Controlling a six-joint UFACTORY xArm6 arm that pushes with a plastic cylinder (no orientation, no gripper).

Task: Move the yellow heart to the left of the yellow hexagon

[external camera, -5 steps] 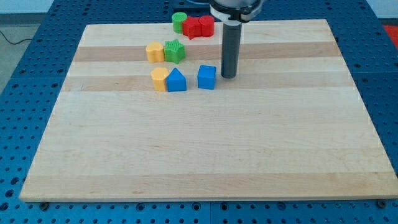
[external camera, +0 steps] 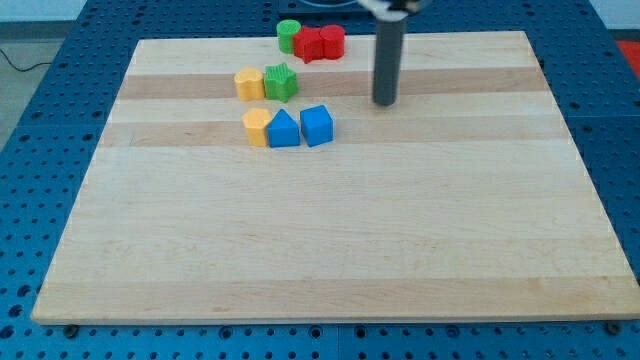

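Note:
The yellow hexagon (external camera: 257, 128) lies on the wooden board (external camera: 320, 240), at the left end of a row with a blue pointed block (external camera: 284, 130) and a blue cube (external camera: 316, 126). The yellow heart (external camera: 249, 83) lies above the hexagon, touching a green star (external camera: 281, 81) on its right. My tip (external camera: 385, 103) rests on the board to the right of these blocks and touches none of them. It is well to the right of the blue cube and a little higher in the view.
A green round block (external camera: 289, 35) and two red blocks (external camera: 309, 46) (external camera: 332, 41) sit together at the board's top edge, to the left of the rod. Blue perforated table surrounds the board.
The blue cube has slid left and now sits against the blue pointed block. My tip has moved up and to the right, away from the cube.

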